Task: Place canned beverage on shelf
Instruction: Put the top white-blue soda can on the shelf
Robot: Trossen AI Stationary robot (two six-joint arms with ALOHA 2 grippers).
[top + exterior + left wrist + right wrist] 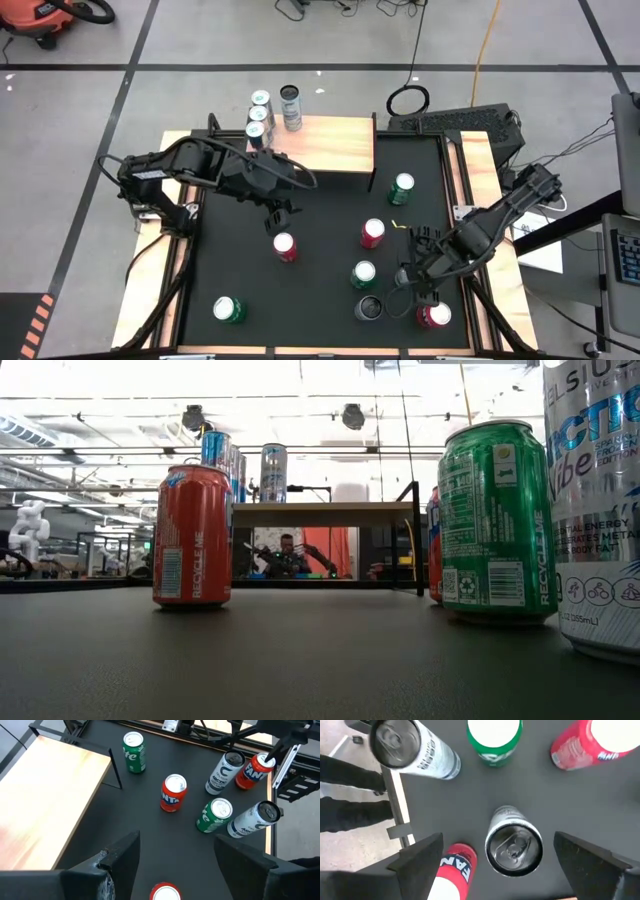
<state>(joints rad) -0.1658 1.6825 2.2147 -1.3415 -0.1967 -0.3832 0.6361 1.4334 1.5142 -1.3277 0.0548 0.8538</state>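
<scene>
Black tabletop (310, 290) carries scattered cans; the shelf (330, 145) at its far edge holds four near one end. Right gripper (492, 852) hangs spread wide over a silver can (512, 845), seemingly untouched. Left gripper (175, 865) gapes empty, above a red can (166, 892).

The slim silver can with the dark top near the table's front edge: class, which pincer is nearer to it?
Right. The right pincer hangs open beside the slim silver can; the left pincer is across the table by the light-wood shelf.

Bright overhead lighting, sharp foreground cans
</scene>
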